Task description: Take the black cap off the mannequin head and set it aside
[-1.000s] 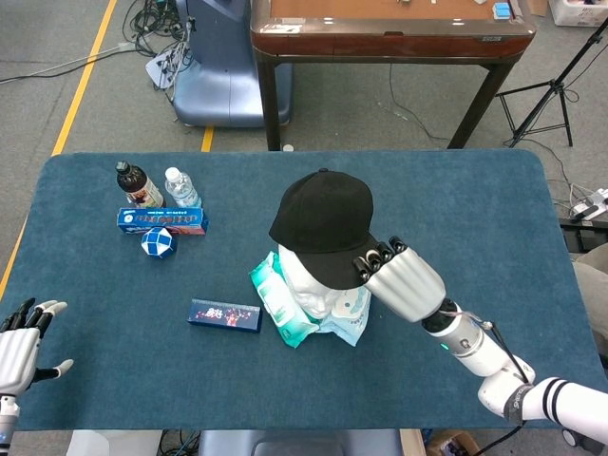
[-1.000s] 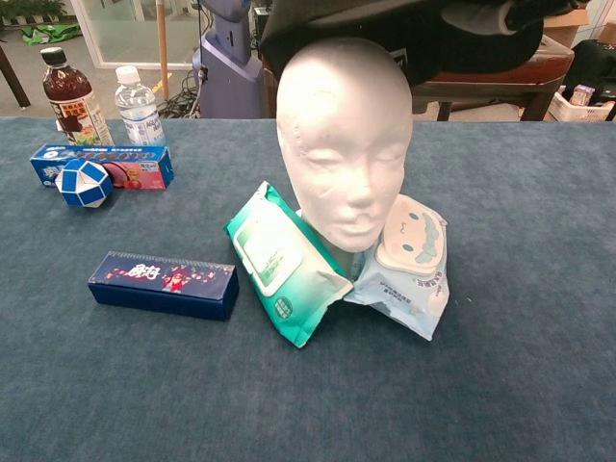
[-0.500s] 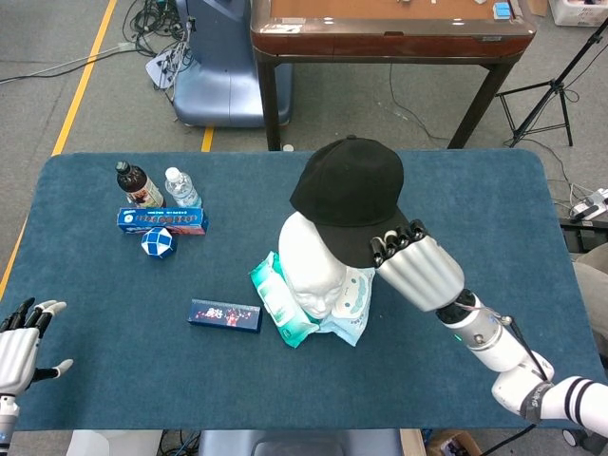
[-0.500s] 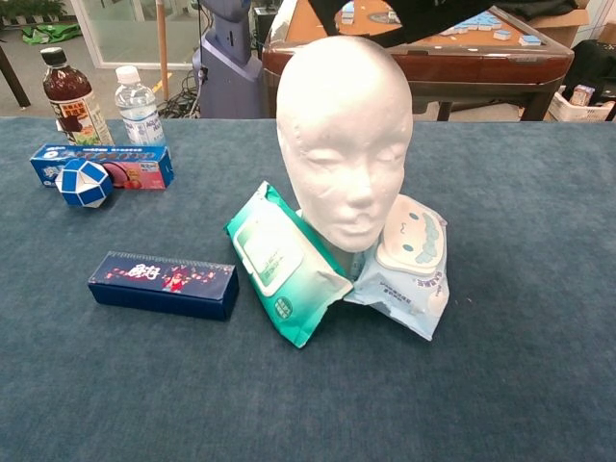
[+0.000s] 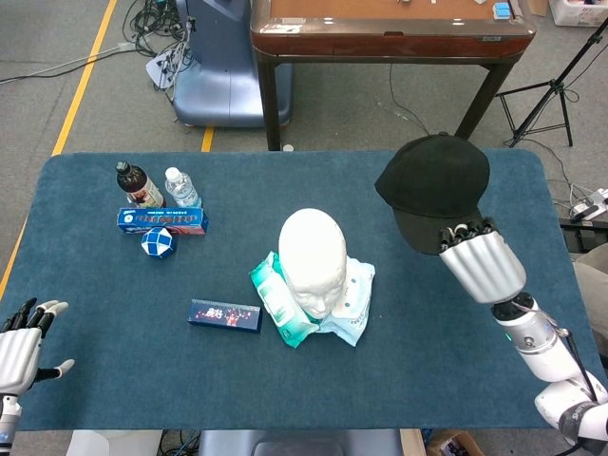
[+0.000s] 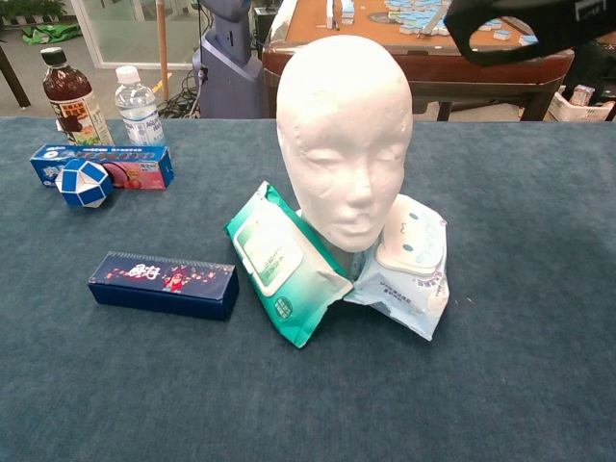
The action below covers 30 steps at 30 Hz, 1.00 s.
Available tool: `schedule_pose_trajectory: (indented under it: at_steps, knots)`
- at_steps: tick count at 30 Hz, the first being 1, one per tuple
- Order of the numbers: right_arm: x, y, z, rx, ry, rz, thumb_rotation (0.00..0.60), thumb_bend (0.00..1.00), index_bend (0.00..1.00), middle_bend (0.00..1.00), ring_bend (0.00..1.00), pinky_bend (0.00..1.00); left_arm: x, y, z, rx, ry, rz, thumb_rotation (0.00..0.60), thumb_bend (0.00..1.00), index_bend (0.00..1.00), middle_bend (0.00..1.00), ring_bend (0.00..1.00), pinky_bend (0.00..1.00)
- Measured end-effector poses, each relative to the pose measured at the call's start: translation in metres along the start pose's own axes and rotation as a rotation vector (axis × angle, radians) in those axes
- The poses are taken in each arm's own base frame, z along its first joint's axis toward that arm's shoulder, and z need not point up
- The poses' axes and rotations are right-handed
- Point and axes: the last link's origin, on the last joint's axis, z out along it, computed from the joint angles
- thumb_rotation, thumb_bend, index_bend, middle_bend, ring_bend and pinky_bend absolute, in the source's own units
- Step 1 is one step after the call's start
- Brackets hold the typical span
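Note:
The black cap hangs in the air over the right part of the table, clear of the white mannequin head. My right hand grips its brim with the fingers over the top. In the chest view only the cap's underside shows at the top right, and the bare mannequin head stands upright in the middle. My left hand rests open at the table's front left corner, holding nothing.
Two wet-wipe packs lie against the mannequin's base. A dark blue box lies left of them. Two bottles, a blue carton and a blue-white puzzle ball sit at the back left. A wooden table stands behind.
My right hand lifted the cap off the mannequin head and carried it to the right. The head now stands bare. The left hand stayed still.

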Motion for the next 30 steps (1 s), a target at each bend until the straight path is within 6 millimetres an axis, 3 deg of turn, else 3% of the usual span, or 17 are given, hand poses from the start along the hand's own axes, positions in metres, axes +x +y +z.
schedule_pose_trajectory:
  at_steps: [10,20,26,30]
  knots:
    - [-0.050,-0.017,-0.044,0.001,-0.191,0.041,0.600,0.26,0.86,1.00,0.93,1.00,0.001,-0.001,0.000,0.006,0.003,-0.009,0.600,0.07,0.20,0.18,0.06,0.16]
    - [-0.065,-0.037,-0.069,-0.008,-0.348,0.213,0.600,0.18,0.86,1.00,0.92,1.00,0.002,-0.002,-0.001,0.006,0.004,-0.012,0.600,0.07,0.20,0.18,0.06,0.17]
    - [-0.064,-0.041,-0.074,-0.036,-0.424,0.352,0.600,0.00,0.70,1.00,0.92,1.00,0.001,-0.002,-0.001,0.007,0.002,-0.009,0.600,0.07,0.20,0.18,0.06,0.17]
    - [-0.060,-0.044,-0.075,-0.060,-0.508,0.495,0.600,0.00,0.59,1.00,0.92,1.00,0.001,-0.002,-0.001,0.007,0.002,-0.009,0.600,0.07,0.20,0.18,0.06,0.17]
